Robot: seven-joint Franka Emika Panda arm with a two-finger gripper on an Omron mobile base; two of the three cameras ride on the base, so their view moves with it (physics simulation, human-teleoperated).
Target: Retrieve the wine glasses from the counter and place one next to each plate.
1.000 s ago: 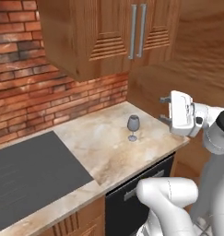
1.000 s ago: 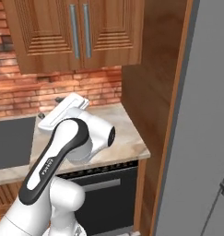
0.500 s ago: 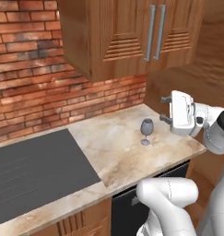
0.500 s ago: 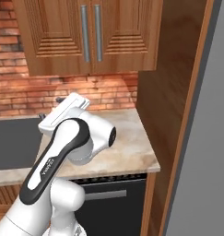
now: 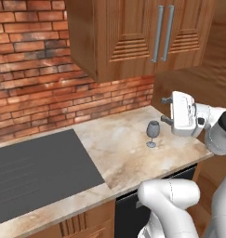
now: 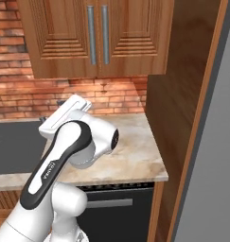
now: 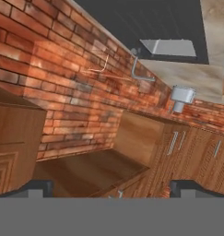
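Marbled stone counter (image 5: pixel 128 153); translucent stemmed wine glass (image 5: pixel 152 134) upright; gripper (image 5: pixel 166 109) agape.

Sink drainboard is being cropped at left base view's left edge; surface (image 6: pixel 130 156) is being partly hidden by the arm in right base view.

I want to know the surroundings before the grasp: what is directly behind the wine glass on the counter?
Behind the wine glass lies bare counter, then the red brick backsplash. The wooden wall cabinet hangs above. In the right base view the arm covers the glass.
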